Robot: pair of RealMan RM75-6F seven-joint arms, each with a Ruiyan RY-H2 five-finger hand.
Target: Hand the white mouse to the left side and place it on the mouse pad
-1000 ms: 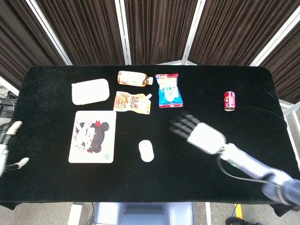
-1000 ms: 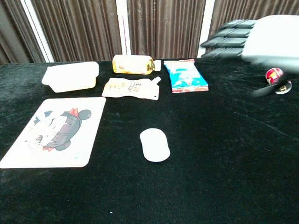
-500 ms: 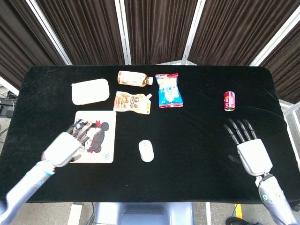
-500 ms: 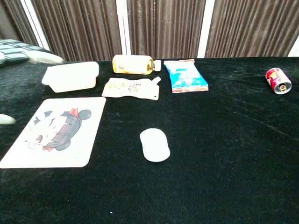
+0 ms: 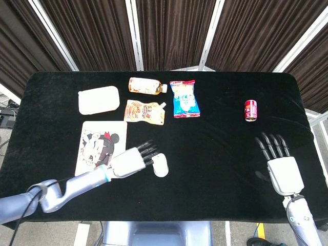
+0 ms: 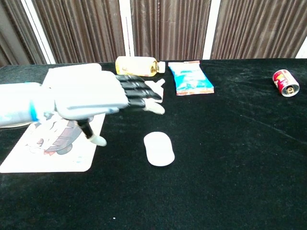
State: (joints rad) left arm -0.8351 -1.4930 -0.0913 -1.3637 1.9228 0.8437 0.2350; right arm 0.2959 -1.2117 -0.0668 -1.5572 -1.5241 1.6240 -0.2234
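The white mouse [image 5: 160, 165] [image 6: 159, 148] lies on the black table, just right of the cartoon mouse pad [image 5: 94, 145] [image 6: 38, 148]. My left hand [image 5: 131, 159] [image 6: 96, 98] hovers flat with its fingers stretched out, fingertips reaching toward the mouse's left side and a little above it, holding nothing. My right hand [image 5: 281, 166] hovers flat and open at the table's right front, far from the mouse; the chest view does not show it.
At the back stand a white box [image 5: 99, 99], a yellow bottle [image 5: 146, 85], an orange pouch [image 5: 145, 111] and a blue snack bag [image 5: 184, 99]. A red can [image 5: 250, 110] [image 6: 285, 82] lies on the right.
My left hand has swept right from over the mouse pad to beside the mouse. The right hand drew back slightly toward the front right.
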